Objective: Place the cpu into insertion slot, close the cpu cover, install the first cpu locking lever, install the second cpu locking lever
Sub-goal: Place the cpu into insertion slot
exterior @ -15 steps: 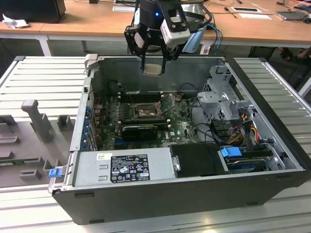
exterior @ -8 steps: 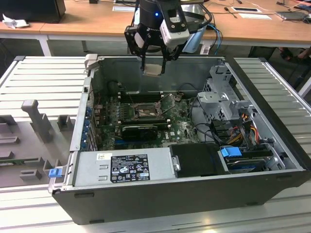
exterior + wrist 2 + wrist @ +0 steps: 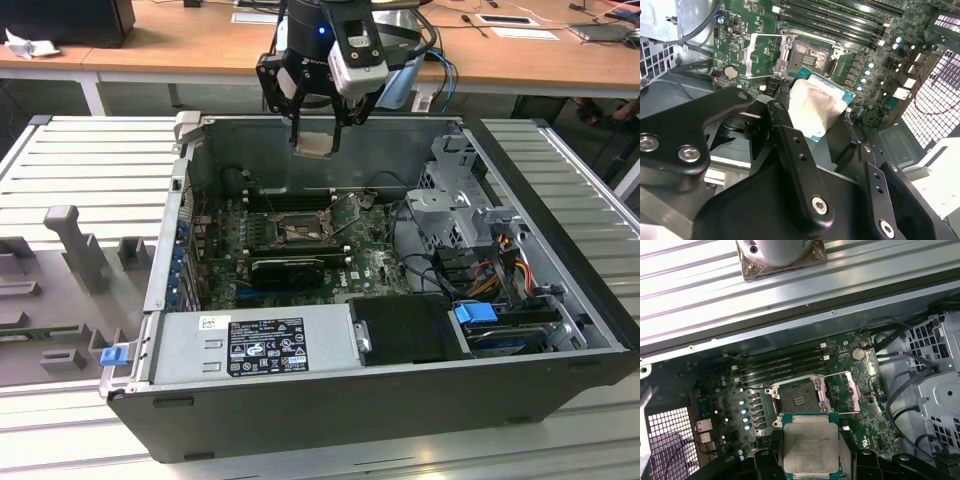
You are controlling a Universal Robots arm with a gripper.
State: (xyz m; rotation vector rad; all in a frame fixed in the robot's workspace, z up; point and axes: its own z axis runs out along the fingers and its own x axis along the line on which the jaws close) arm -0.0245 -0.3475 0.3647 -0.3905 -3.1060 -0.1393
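- cpu [image 3: 810, 447]: prob. light, thin, stiff but fragile. Metal face looks slick, underside contacts likely easy to damage. Best taken by two opposite edges and kept flat.
- gripper [image 3: 317, 135]: fingers closed to chip width, clamping the cpu by its edges. Touches nothing else.
- cpu hangs high above insertion slot [image 3: 797, 396], well clear, not seated.
- cpu cover [image 3: 852, 394] flipped open just beside slot; slot bare.

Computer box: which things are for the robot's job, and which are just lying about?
For the job: black gripper, square silver-grey cpu, dark square insertion slot, thin silver cpu cover.
Just there: grey power supply box, long black memory slots, round silver battery.
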